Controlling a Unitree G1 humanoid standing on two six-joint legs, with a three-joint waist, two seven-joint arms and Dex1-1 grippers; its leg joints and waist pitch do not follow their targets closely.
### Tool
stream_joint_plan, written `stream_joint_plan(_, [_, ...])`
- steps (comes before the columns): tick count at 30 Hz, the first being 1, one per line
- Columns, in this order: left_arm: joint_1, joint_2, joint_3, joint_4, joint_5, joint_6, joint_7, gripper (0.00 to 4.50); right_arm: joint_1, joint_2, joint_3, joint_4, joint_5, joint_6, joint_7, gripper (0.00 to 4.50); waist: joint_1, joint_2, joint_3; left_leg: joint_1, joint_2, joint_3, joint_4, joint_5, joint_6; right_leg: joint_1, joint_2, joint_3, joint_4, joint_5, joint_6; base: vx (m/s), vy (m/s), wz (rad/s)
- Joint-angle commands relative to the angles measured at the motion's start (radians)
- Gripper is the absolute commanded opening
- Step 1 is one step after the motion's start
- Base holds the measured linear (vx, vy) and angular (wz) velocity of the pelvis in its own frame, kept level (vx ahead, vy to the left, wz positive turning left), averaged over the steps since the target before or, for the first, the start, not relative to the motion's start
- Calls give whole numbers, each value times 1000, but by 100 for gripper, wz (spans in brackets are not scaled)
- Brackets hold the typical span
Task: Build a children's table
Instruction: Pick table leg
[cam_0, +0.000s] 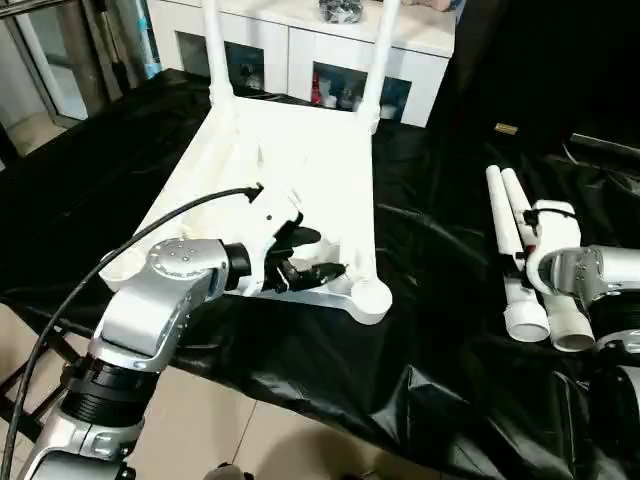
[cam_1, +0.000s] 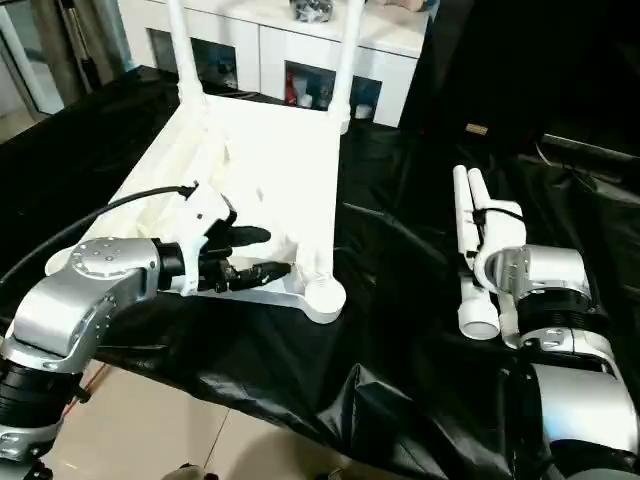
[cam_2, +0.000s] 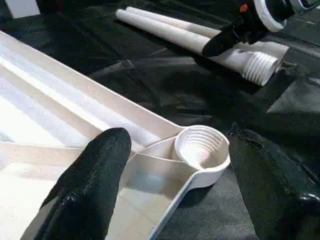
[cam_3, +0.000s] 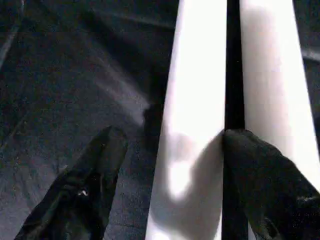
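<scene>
Head view: the children's table (cam_0: 290, 170) lies upside down on the black cloth (cam_0: 430, 280), two legs already standing in its far sockets, their tops cut off by the frame. The left gripper (cam_0: 305, 258) hovers over the near edge, partly hidden by its own wrist. Two loose legs (cam_0: 520, 260) lie well to the right, the right gripper (cam_1: 487, 232) above them, its fingers masked by its housing.

Left wrist view: jaws spread, the empty threaded corner socket (cam_2: 201, 146) between the fingers (cam_2: 95, 180).

Right wrist view: jaws spread astride one loose leg (cam_3: 192, 125), seemingly without pinching it.
</scene>
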Motion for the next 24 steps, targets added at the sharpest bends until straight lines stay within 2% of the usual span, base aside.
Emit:
stream_joint_plan(1, [5,12,-13,-31,-2,1,-7,360,-20,-21,-10,33,5,8,9,342,0,-12,-75,11,36,-16,-56,-149,-10,48,-76,50,-73,-280,-150,0,0,0])
stream_joint_plan(9, [7,35,-32,-41,-5,-4,-25,360,-34,-28,-40,109,31,30,32,342,-1,-14,-76,12,38,-16,-55,-147,-10,46,-75,49,-69,-273,-159,0,0,0])
stream_joint_plan(17, [-2,39,-34,-41,-10,-7,-23,360,-56,-31,-25,138,34,34,81,342,-1,-15,-75,11,38,-17,-54,-152,-12,47,-77,49,-71,-294,-154,0,0,0])
stream_joint_plan(18, [-3,39,-35,-40,-11,-8,-22,362,-59,-30,-25,144,33,32,85,314,-1,-15,-76,10,38,-17,-54,-150,-12,47,-77,49,-70,-292,-155,0,0,0])
stream_joint_plan(21, [-9,41,-37,-36,-11,-15,-27,362,-66,-31,-29,160,34,29,86,308,0,-17,-76,11,39,-17,-53,-147,-11,46,-78,49,-70,-296,-157,0,0,0])
stream_joint_plan(22, [-11,44,-38,-34,-11,-20,-32,362,-67,-30,-30,165,34,28,88,279,0,-17,-75,10,39,-17,-54,-147,-11,46,-77,48,-71,-294,-157,0,0,0])
stream_joint_plan(24, [-14,50,-42,-34,-13,-24,-45,362,-66,-30,-28,170,32,27,94,269,0,-18,-75,10,38,-16,-54,-148,-11,46,-77,49,-71,-294,-156,0,0,0])
